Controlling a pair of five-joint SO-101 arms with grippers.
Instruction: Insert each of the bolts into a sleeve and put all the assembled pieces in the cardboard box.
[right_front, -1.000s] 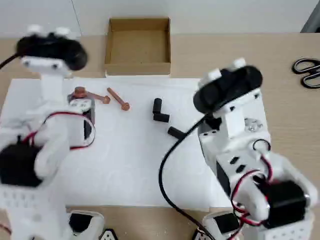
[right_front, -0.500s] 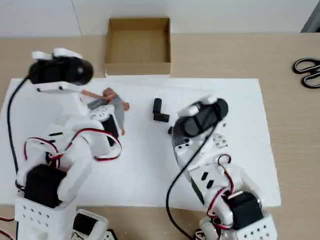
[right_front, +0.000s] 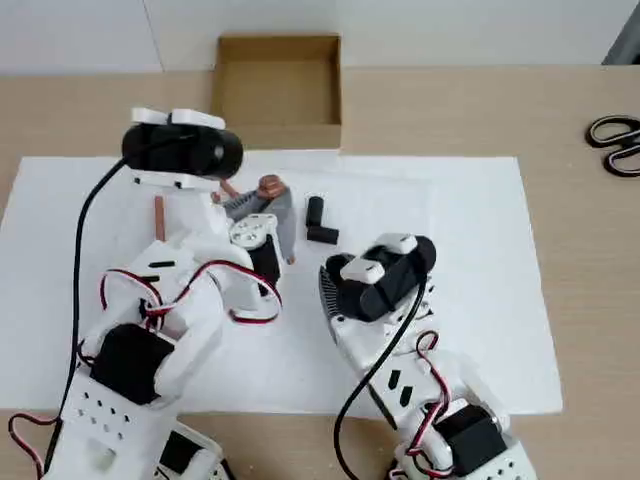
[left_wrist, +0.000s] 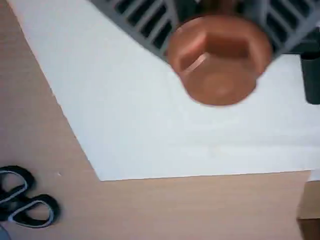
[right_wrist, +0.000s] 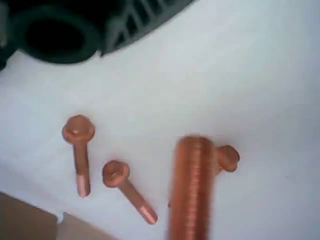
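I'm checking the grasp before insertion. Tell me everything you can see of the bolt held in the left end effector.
The bolt is copper-coloured and looks metallic, with a hexagonal head on a round flange; the head faces the left wrist camera. The left end effector grips it behind the head with grey ribbed fingers, hiding its shank there. It sits over the white paper, near the cardboard box, beside two black sleeves but apart from them. Only the fingers touch it.

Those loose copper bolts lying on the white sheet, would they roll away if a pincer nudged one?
Likely a short curving roll rather than straight: each loose bolt has a round shank and a wider flanged head. They look rigid. The white sheet seems smooth, so one may also slide.
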